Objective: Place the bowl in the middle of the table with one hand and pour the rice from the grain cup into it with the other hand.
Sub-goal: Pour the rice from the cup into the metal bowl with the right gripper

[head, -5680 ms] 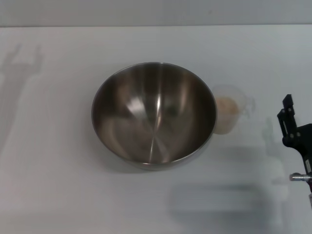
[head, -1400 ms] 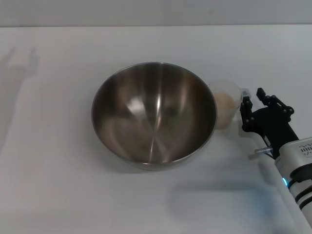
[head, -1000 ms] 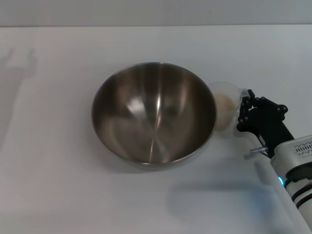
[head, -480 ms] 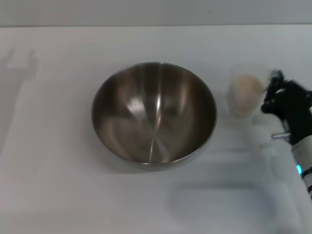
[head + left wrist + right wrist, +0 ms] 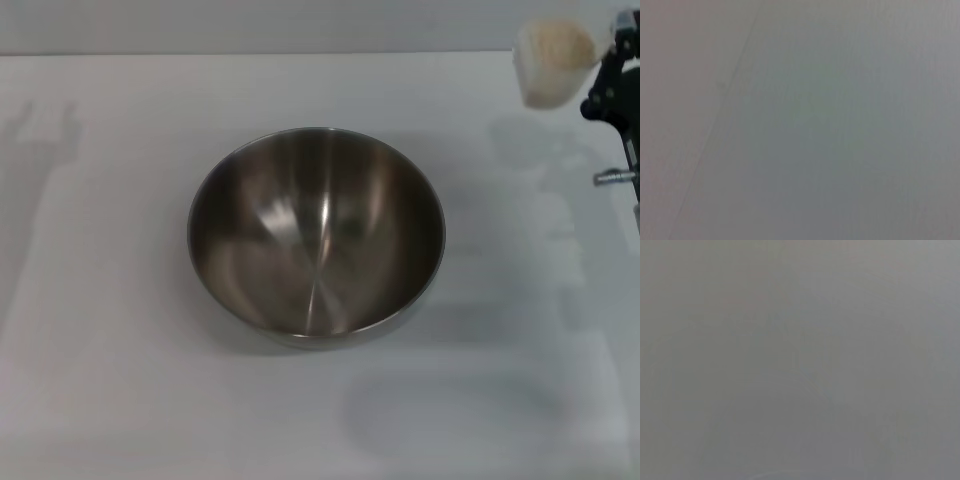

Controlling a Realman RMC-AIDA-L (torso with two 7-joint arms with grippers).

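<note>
Now our right gripper grips the grain cup upright, so the rice stays inside. We hold it high, well away from the bowl.

Beside the black right tool, the clear grain cup shows pale beige-white rice. Well apart from that tool, the steel bowl is brushed silver-grey with bright streaks, on a plain white surface.

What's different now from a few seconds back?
The right gripper came in from the right, took hold of the grain cup beside the bowl, and lifted it up and away to the far right, rice still inside. The bowl hasn't moved.
</note>
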